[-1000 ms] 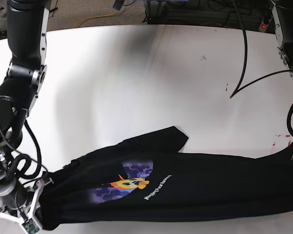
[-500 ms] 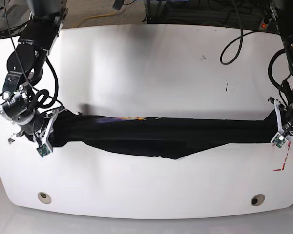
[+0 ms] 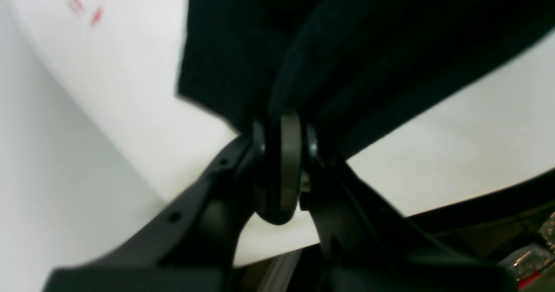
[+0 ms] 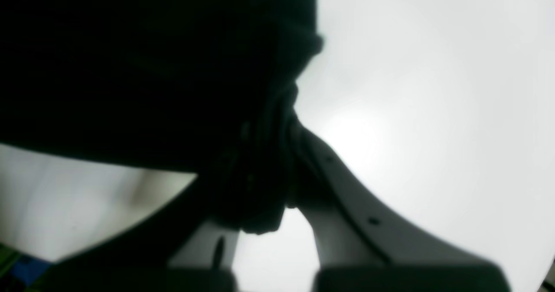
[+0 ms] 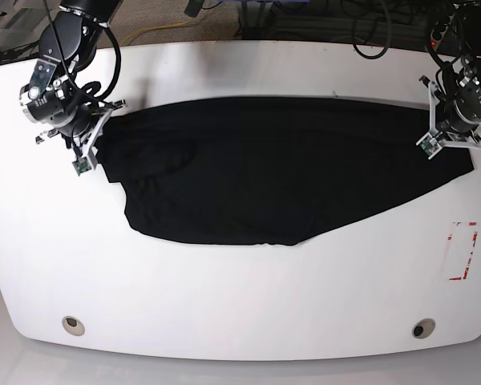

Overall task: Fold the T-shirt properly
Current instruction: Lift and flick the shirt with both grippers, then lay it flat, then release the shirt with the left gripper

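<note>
On the base view's left side, the right gripper (image 5: 86, 148) is clamped on a bunched corner of the T-shirt (image 5: 280, 172), its jaws pinched together on black cloth. From there the garment spreads across the far half of the white table (image 5: 240, 305), print hidden, with its near edge sagging towards the middle. At the far right the left gripper (image 5: 445, 136) is likewise closed on the opposite corner, just beyond the red marks (image 5: 462, 250). To lay it well, I judge both arms should keep even tension, lower together, and release only once the wrinkles near the right gripper are flattened.
</note>
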You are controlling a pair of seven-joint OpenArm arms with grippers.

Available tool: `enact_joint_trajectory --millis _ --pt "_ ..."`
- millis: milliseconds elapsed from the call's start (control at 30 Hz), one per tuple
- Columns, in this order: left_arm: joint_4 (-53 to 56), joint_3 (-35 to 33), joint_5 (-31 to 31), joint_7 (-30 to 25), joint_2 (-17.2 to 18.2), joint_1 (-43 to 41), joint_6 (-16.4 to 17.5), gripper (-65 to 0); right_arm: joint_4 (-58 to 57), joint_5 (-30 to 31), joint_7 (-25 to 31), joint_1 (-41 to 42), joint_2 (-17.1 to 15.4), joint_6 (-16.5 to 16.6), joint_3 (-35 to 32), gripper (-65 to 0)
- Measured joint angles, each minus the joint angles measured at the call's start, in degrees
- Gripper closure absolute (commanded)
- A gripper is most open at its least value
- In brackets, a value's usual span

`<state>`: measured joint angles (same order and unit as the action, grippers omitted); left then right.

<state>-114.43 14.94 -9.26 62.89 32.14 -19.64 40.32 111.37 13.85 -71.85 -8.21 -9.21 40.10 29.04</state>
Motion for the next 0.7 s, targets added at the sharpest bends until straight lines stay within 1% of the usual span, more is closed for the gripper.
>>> enact_joint_trajectory --millis 33,67,133,200,433,500,533,600,667,700 --pt "0.0 0.0 0.04 -1.33 0.15 -1.84 0.0 -0.7 0.0 0.09 0.0 -0.83 0.24 0.0 0.02 0.0" --pt "0.0 0.0 -0.02 -2.58 0.17 -3.02 0.0 -2.6 -0.04 0.13 -0.02 -1.64 0.46 0.0 -0.04 0.0" --pt "0.22 -0.07 0.22 -2.75 0.09 -6.27 0.07 -7.2 -0.02 0.13 0.07 -2.97 1.03 0.0 -0.04 0.0" --pt "0.35 -0.09 0.52 -2.69 0.13 -7.61 0.02 -11.5 -0.02 0.17 0.11 -4.15 1.42 0.0 -0.02 -0.8" --pt "3.45 0.02 4.04 -7.78 0.31 -10.99 0.02 -14.0 -0.07 -0.09 0.22 -7.65 1.42 0.0 0.13 -6.3" --pt "4.72 0.0 4.2 -8.61 0.26 -11.65 0.04 -17.5 -0.07 -0.07 0.24 -8.26 1.22 -0.02 0.13 -10.1" --pt "5.31 0.0 4.39 -8.63 0.28 -11.63 0.04 -22.4 -0.07 -0.04 0.22 -8.55 0.87 -0.02 0.09 -14.4" --pt "7.37 0.0 5.4 -8.94 0.31 -11.32 0.02 -28.5 -0.09 0.13 0.24 -8.9 -0.26 -0.02 -0.02 -22.4" --pt "8.85 0.79 5.53 -9.05 0.26 -11.32 0.02 -32.4 -0.26 -0.04 0.22 -9.16 -0.7 -0.04 0.2 -30.6" --pt "9.05 1.88 4.79 -8.98 0.09 -11.37 0.04 -33.2 -0.48 -0.04 0.35 -9.38 -0.83 -0.02 0.17 -32.8"
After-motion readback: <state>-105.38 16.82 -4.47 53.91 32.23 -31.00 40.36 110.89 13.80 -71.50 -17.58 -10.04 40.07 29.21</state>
